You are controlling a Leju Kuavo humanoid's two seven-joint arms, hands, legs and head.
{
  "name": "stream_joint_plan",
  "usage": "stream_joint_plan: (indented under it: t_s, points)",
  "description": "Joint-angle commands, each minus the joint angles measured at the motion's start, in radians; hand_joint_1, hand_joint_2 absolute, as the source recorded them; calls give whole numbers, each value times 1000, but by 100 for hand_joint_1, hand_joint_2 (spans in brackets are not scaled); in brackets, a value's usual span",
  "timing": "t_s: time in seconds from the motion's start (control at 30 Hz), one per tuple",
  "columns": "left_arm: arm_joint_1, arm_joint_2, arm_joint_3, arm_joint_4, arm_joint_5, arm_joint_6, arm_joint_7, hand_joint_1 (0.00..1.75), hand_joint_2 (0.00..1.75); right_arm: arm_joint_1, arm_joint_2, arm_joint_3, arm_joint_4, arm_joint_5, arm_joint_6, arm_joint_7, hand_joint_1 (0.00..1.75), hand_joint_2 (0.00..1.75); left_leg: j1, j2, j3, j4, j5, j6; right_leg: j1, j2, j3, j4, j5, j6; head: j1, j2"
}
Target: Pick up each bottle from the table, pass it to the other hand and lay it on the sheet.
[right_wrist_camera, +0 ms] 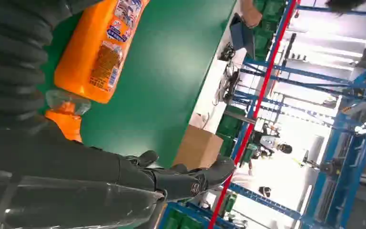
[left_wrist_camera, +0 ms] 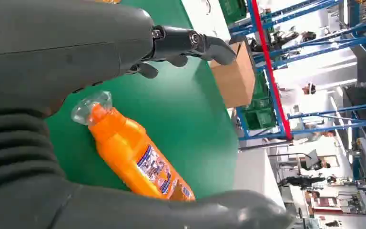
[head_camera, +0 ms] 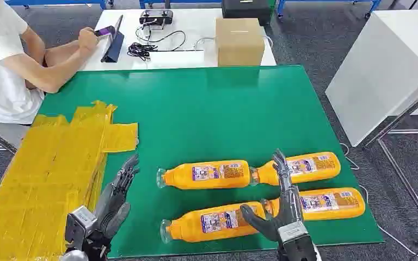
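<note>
Four orange bottles (head_camera: 207, 174) lie flat on the green table (head_camera: 212, 114), two rows of two, down around 5 o'clock. The yellow sheet (head_camera: 49, 168) sits at 9 o'clock. Left hand (head_camera: 111, 204) hangs by the sheet's edge, fingers spread, holding nothing. Right hand (head_camera: 277, 209) is spread wide too, over the near-row bottles. The right wrist cam catches a cardboard box (right_wrist_camera: 198, 148) past the table's far edge.

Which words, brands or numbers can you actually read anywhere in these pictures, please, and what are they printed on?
None can be read.
Orange bottles: printed labels, text too small and blurred.
Cardboard box: no legible marking.
Yellow sheet: no print visible.
</note>
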Motion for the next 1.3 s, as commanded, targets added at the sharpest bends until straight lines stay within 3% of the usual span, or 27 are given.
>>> stream_joint_plan:
  t_s: [0.03,0.07,0.1,0.2,0.23,0.27,0.33,0.37,0.4,0.47,0.5,1.3]
  points:
    - [-27,-73,64,-9,-76,126,-124,0,175,-37,73,-43,9,-80,-61,-122,0,175,1,1,3,-1,-1,-1,1,0,4,-2,-1,0,0,0]
    - [-27,-73,64,-9,-76,126,-124,0,175,-37,73,-43,9,-80,-61,-122,0,175,0,1,2,-1,-1,-1,0,0,2,-1,0,0,0,0]
    - [-37,-84,45,8,-84,226,-208,0,175,-52,86,-30,24,-76,-68,-183,0,175,1,1,4,-1,-1,-1,1,1,4,-2,-1,0,0,0]
    - [-37,-84,45,8,-84,226,-208,0,175,-52,86,-30,24,-76,-68,-183,0,175,1,1,3,-1,-1,-1,1,0,4,-2,-1,0,0,0]
    - [-37,-84,45,8,-84,226,-208,23,175,-52,86,-30,24,-76,-68,-183,0,175,1,1,6,-1,-2,-1,1,1,6,-3,-1,0,0,0]
    - [-52,-87,31,8,-90,238,-196,173,175,-71,98,-14,26,-61,-82,-167,21,175,1,1,4,-1,-1,-1,1,0,4,-2,-1,0,0,0]
    - [-52,-87,31,8,-90,238,-196,175,175,-71,98,-14,26,-61,-82,-167,98,175,1,1,4,-1,-1,-1,1,0,4,-2,-1,0,0,0]
    - [-52,-87,31,8,-90,238,-196,175,175,-71,98,-14,26,-61,-82,-167,98,175,0,1,2,-1,-1,-1,0,0,2,-1,0,0,0,0]
    - [-52,-87,31,8,-90,238,-196,175,175,-71,98,-14,26,-61,-82,-167,126,175,1,1,4,-1,-1,-1,1,0,5,-2,-1,0,0,0]
    - [-52,-87,31,8,-90,238,-196,175,175,-71,98,-14,26,-61,-82,-167,150,175,0,1,2,-1,-1,-1,0,0,3,-2,0,0,0,0]
    - [-63,-90,21,5,-97,246,-182,175,175,-88,109,0,27,-43,-91,-144,171,175,1,1,4,-1,-1,-1,1,0,4,-2,-1,0,0,0]
    - [-97,-83,-21,-8,-95,276,-124,175,175,-141,111,56,28,-13,-138,-73,175,175,1,1,5,-1,-2,-1,1,1,5,-3,-1,0,0,0]
